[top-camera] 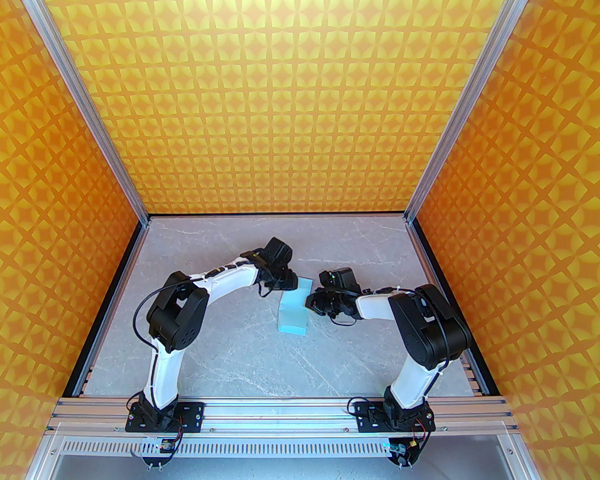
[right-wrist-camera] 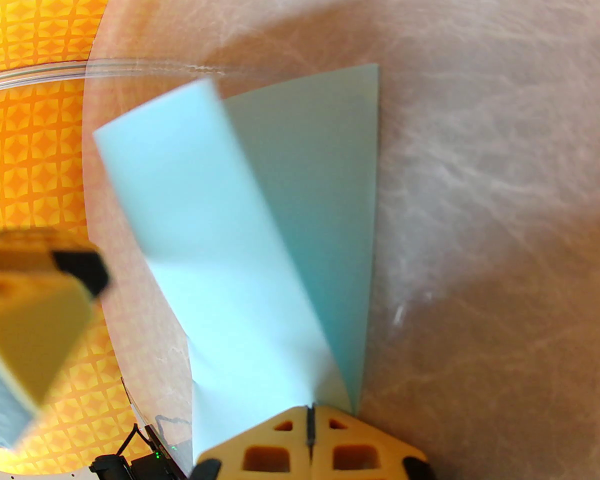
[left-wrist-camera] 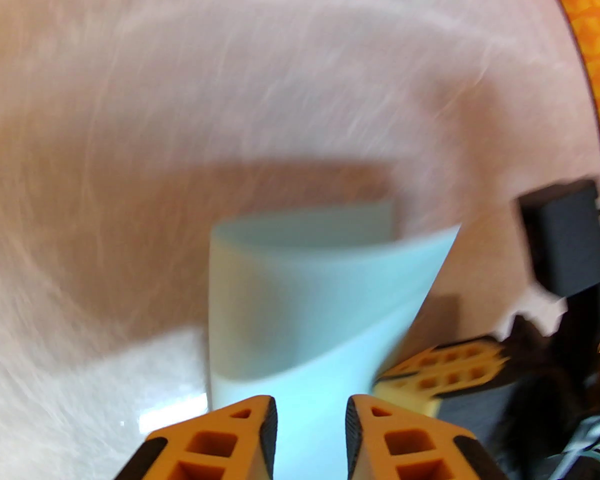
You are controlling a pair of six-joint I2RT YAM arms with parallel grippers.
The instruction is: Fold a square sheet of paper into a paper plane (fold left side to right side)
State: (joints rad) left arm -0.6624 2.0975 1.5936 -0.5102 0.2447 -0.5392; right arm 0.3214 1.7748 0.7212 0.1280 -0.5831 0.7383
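The square sheet of paper (top-camera: 292, 313) is pale light-blue and lies mid-table, its left side curled over onto its right side in a loose roll. My right gripper (top-camera: 310, 300) sits at the paper's right edge. In the right wrist view it (right-wrist-camera: 310, 418) is shut, and both layers of the paper (right-wrist-camera: 260, 248) run into its tips. My left gripper (top-camera: 294, 282) hovers at the far end of the sheet. In its wrist view the jaws (left-wrist-camera: 311, 418) stand apart over the curled paper (left-wrist-camera: 305, 293), beside the right fingers (left-wrist-camera: 440, 375). A paper plane is out of view.
The grey marble tabletop (top-camera: 230, 358) is boxed in by orange patterned walls (top-camera: 280, 93) at the back and both sides. An aluminium rail (top-camera: 280, 410) with both arm bases runs along the near edge.
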